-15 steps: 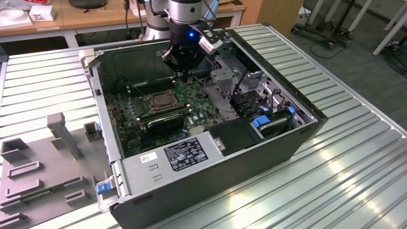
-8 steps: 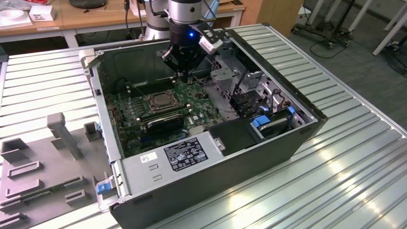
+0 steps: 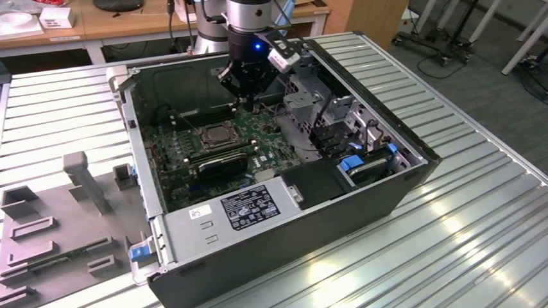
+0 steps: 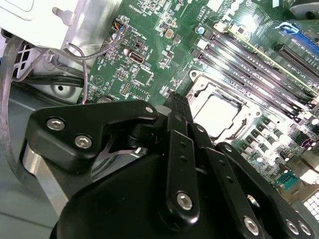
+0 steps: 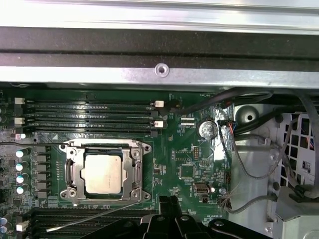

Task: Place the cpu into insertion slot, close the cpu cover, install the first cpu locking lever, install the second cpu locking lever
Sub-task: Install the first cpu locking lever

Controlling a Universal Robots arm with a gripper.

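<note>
Here, end effector [image 3: 246,98] pinched together, empty, clear of cpu cover [image 5: 133,172] edge.

The cpu [image 5: 102,173] has a smooth, dull silvery metal top, framed by the cpu cover [image 5: 135,172] of brighter bare metal that catches the light. The board [image 5: 184,149] around them is glossy green laminate. The tool [image 4: 177,102] is black with a smooth satin sheen and shiny steel screw heads [image 4: 184,200]. The case [image 3: 342,218] is matt black outside and plain grey sheet metal within; the worktop [image 3: 479,212] is ribbed, reflective metal
</note>
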